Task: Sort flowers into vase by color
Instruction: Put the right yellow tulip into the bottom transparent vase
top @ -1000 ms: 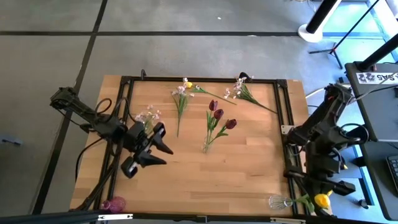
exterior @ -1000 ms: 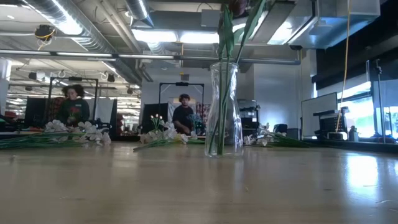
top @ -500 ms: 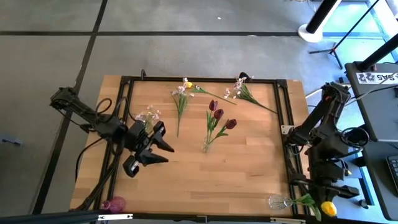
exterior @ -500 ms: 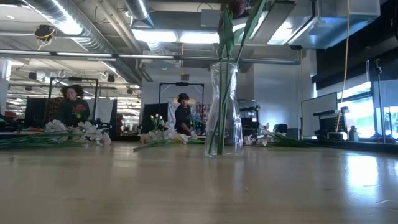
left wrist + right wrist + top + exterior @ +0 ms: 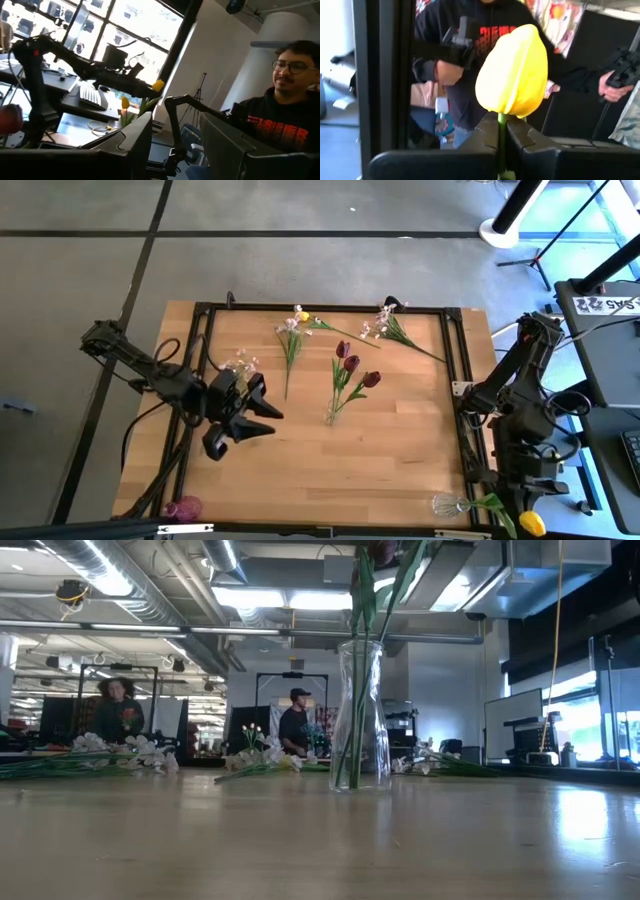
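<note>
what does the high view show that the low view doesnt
Only the high view shows both arms: the left gripper open above the table's left side, and the right gripper off the table's right corner, shut on a yellow tulip. Only the low view shows two people in the room behind. Both show the glass vase with red tulips and white-pink sprays lying on the table.
</note>
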Motion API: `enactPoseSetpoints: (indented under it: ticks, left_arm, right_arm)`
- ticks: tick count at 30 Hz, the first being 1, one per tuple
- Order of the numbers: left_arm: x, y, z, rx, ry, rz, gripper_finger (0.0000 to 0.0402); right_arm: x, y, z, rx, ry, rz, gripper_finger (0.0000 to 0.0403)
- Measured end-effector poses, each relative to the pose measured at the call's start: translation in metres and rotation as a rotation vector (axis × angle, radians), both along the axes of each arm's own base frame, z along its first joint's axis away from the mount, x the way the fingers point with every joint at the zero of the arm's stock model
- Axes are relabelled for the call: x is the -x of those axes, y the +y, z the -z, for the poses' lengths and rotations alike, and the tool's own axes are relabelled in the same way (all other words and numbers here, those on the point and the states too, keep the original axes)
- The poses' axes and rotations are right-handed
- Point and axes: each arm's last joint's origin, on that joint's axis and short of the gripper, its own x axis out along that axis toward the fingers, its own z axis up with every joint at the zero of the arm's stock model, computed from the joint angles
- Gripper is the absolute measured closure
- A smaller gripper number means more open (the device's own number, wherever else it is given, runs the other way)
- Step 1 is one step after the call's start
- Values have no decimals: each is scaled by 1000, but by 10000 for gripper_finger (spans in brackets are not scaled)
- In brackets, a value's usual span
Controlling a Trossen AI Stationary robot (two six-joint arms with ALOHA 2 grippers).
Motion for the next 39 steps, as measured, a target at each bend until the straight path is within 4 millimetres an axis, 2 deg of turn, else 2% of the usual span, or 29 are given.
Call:
enactPoseSetpoints:
  ticks: [3, 7, 18, 24, 33, 39]
  left_arm:
    - [-1, 0, 1, 5, 5, -15, 241]
    - [0, 0, 0, 7, 5, -18, 241]
    - [0, 0, 0, 25, 8, -13, 241]
    - [-1, 0, 2, 19, 19, -13, 241]
    - [-1, 0, 3, 13, 30, -13, 241]
    - [-1, 0, 3, 10, 32, -14, 241]
  right_arm:
    - [0, 0, 4, 36, 2, 9, 396]
    - [-3, 0, 8, 75, 29, 83, 370]
    - [-4, 0, 19, 176, 85, 140, 247]
    - [1, -10, 20, 214, 185, 148, 198]
    - [11, -31, 30, 337, 382, 219, 183]
    - [15, -41, 27, 326, 439, 274, 183]
